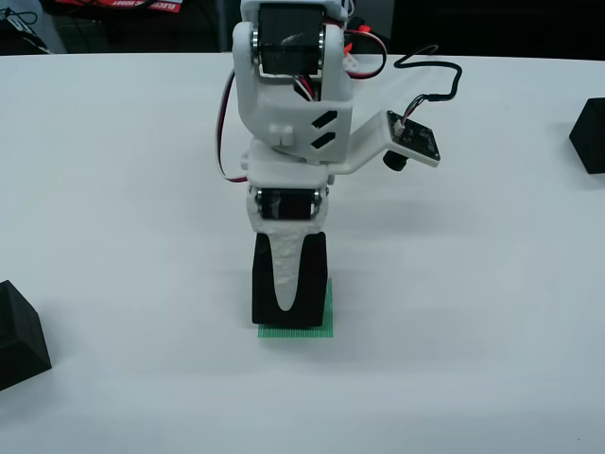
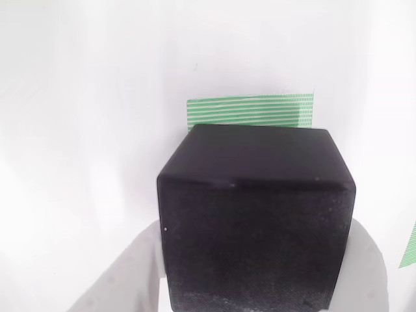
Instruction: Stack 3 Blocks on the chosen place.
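desk (image 1: 492,312): plain white, matte, pretty evenly lit, soft shadows | back edge: drops off into a dark, dim room behind | far top left: some red stuff (image 1: 113,5) on a dark surface, too blurry to read

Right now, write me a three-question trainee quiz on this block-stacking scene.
1. True or false: the end effector is shut on a black cube.
2. In the front view, how many black cubes lie away from the green striped square?
A. none
B. one
C. two
3. Fill in: in the view that rides on the end effector, a strip of the green square shows just ____ the held cube.

Key:
1. True.
2. C: one cube at the left edge, one at the right edge.
3. Beyond (above it in the picture).
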